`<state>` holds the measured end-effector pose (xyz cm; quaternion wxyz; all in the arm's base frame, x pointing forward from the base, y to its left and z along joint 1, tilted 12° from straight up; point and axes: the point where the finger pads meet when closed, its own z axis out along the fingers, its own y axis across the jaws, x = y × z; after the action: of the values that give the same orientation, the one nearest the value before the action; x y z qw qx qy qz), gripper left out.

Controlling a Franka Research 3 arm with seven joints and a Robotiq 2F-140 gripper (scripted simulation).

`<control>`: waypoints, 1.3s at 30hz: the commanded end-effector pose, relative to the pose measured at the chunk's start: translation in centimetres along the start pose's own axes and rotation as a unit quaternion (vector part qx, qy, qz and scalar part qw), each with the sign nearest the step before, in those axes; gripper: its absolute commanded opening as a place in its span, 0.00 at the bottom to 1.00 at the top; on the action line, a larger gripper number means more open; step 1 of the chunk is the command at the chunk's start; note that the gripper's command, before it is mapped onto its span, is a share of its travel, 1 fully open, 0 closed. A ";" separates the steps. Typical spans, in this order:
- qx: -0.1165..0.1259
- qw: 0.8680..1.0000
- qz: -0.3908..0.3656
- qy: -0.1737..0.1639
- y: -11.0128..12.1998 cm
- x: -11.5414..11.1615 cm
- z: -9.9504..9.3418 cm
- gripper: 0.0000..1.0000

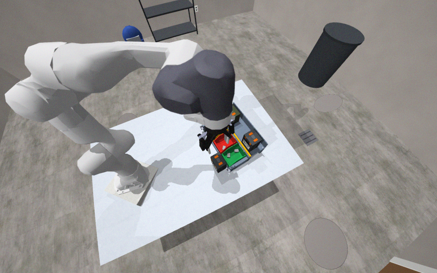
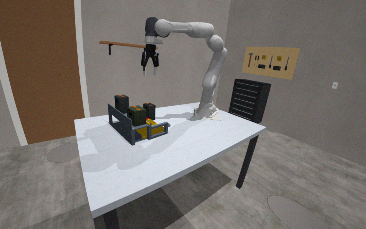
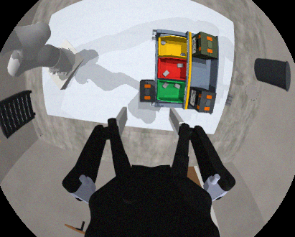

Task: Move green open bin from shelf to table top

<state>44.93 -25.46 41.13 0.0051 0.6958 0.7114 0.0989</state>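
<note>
The green open bin (image 1: 232,156) sits in the low grey shelf (image 1: 243,135) on the white table, at the end of a row next to a red bin (image 1: 223,142). Small grey parts lie in it. In the wrist view the green bin (image 3: 170,90), the red bin (image 3: 172,68) and a yellow bin (image 3: 172,47) stand side by side. My gripper (image 2: 149,74) hangs high above the shelf (image 2: 133,127), pointing down. Its fingers are open and hold nothing. In the exterior view the green bin is hidden behind the boxes.
Three dark boxes with orange marks stand on and beside the shelf (image 1: 219,162) (image 1: 251,140) (image 3: 206,43). The arm's base (image 2: 207,112) is at the table's far side. A black drawer cabinet (image 2: 249,96) and a wooden wall shelf (image 2: 122,44) stand off the table.
</note>
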 end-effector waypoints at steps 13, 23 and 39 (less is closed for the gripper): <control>-0.002 1.000 0.001 0.001 0.0 0.0 5.0 0.57; -0.002 1.000 0.001 0.001 -0.1 0.1 10.5 0.57; -0.001 1.000 0.002 0.001 0.1 0.1 14.7 0.57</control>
<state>46.02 -23.65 29.05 -0.0024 0.6984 0.7090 0.0975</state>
